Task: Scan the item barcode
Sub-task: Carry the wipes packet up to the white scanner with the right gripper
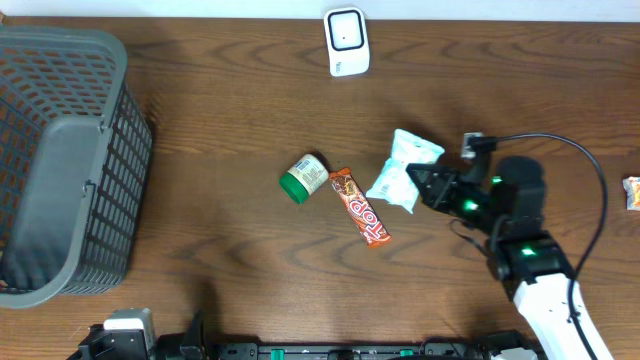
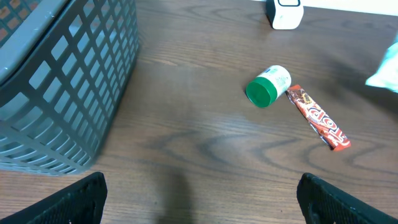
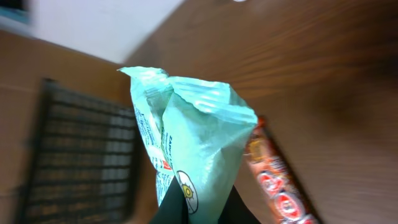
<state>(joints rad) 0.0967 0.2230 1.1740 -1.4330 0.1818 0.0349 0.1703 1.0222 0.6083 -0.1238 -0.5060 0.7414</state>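
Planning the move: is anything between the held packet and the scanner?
Nothing visible. The right gripper holds the green packet; only table lies between it and the white scanner; the bottle and candy bar lie aside.

This looks like a mock shop checkout: a grey plastic basket (image 1: 122, 165), a small white scanner (image 1: 347, 41) and a wrapped chocolate bar (image 1: 360, 207) sit on a dark wood-grain bench (image 1: 230, 265).

Glossy crinkled plastic pouch (image 1: 405, 170); wood-grain table (image 1: 230, 230); matt plastic basket (image 1: 120, 190); shiny candy-bar wrapper (image 1: 360, 207).
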